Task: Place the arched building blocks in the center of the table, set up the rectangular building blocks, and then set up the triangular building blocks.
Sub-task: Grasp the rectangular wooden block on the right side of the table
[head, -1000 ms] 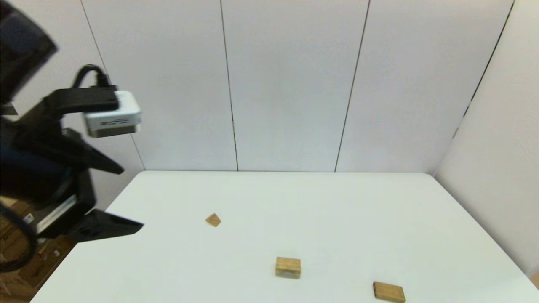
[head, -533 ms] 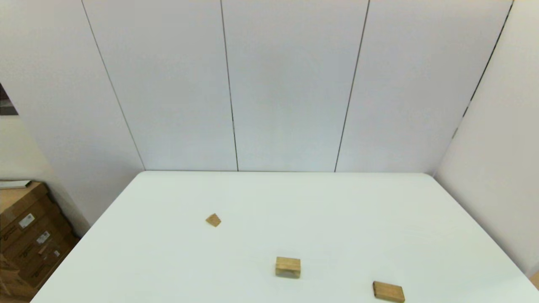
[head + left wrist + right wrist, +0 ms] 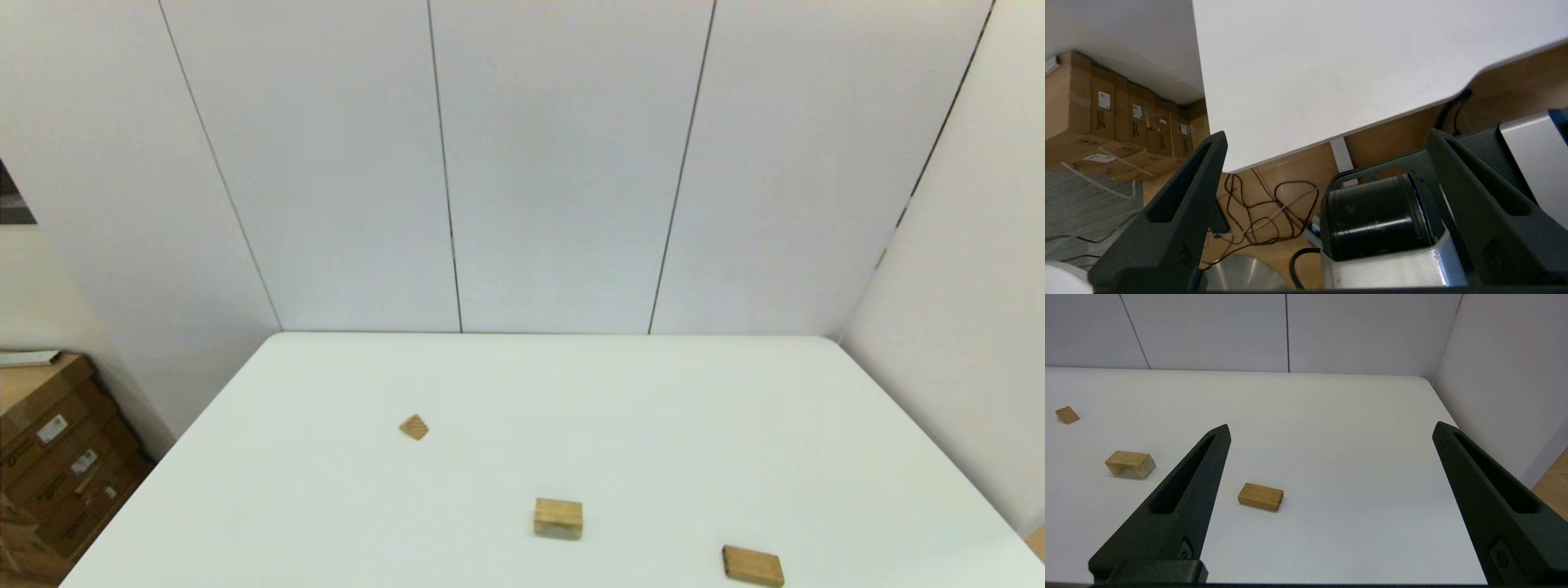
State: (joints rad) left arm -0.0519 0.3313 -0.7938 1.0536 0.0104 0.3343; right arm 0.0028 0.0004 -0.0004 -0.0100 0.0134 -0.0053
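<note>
Three wooden pieces lie apart on the white table. The arched building block, chunky and pale, sits near the front middle; in the right wrist view the arched building block shows its hollow facing down. The rectangular building block, a flat tan slab, lies front right, and the same rectangular block shows ahead of my right gripper, which is open, empty and held above the front right of the table. The small triangular building block lies left of centre, also the triangular block. My left gripper is open and empty, held high by the table's front left corner.
Stacked cardboard boxes stand on the floor left of the table. White wall panels close the back and right sides. In the left wrist view, the table edge, loose cables and the robot's black body show.
The left arm, seen at the left of the head view one second ago, has dropped out of that view. The three blocks have not moved.
</note>
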